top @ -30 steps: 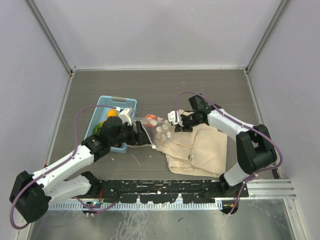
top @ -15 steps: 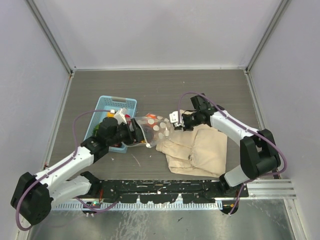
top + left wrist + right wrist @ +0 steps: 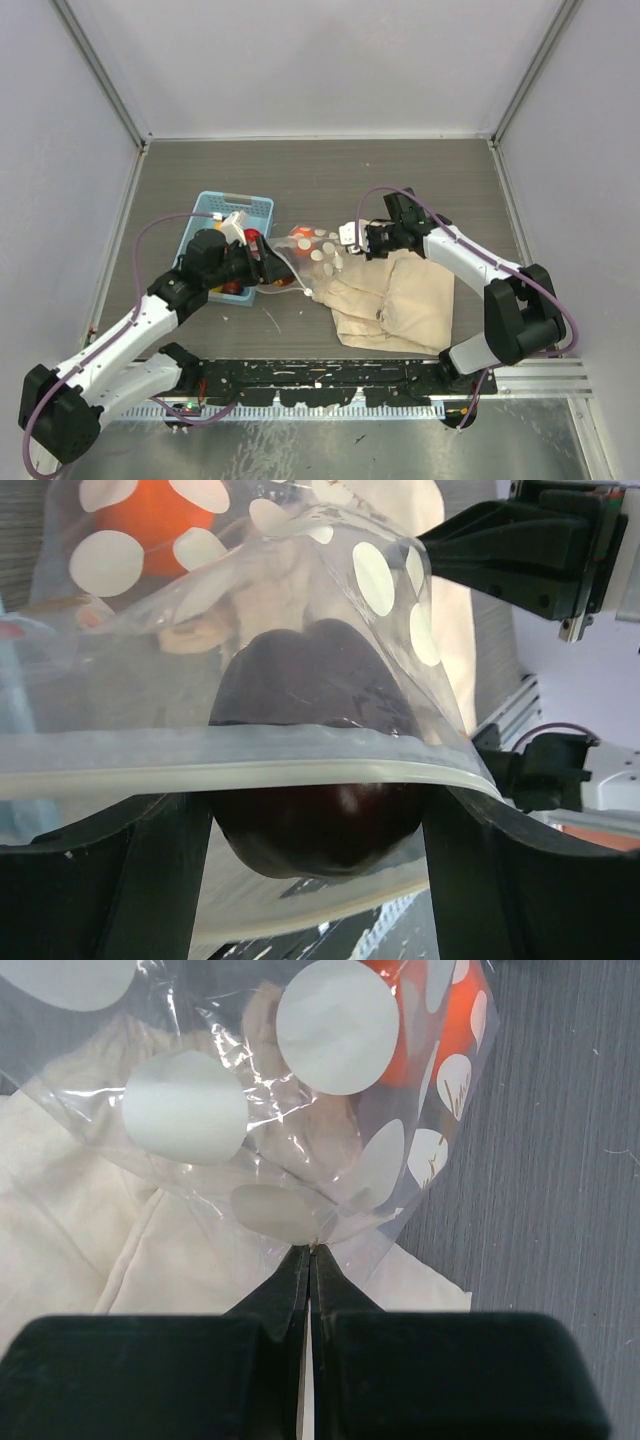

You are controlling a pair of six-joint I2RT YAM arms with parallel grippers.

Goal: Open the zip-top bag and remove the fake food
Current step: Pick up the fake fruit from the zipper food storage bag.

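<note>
Left tool [image 3: 268, 262]: set wide, its two fingers pressed against either side of the dark maroon fruit [image 3: 315, 825] at the mouth of the bag [image 3: 312, 255]; it sits at the bag's 9 o'clock side in the top view.
Right tool [image 3: 311, 1255]: fingers closed tight, pinching a fold of the clear plastic at the bag's closed end; in the top view it is at the bag's 2 to 3 o'clock.
Bag: clear with white spots, stretched between the two tools near the middle of the table [image 3: 330, 170], with the mouth toward 9 o'clock.
Zip strip [image 3: 250, 765]: parted, one lip running across the top of the maroon fruit.
Dark maroon fruit: in the mouth, partly under the plastic and partly out of it.
Orange patch [image 3: 150, 520]: printed on the bag, toward the closed end.
Basket [image 3: 235, 200]: light blue, at 10 o'clock of the bag, partly under the left arm.
Cloth bag [image 3: 400, 300]: beige, lying flat at 4 to 5 o'clock of the clear bag, just below the right tool.
</note>
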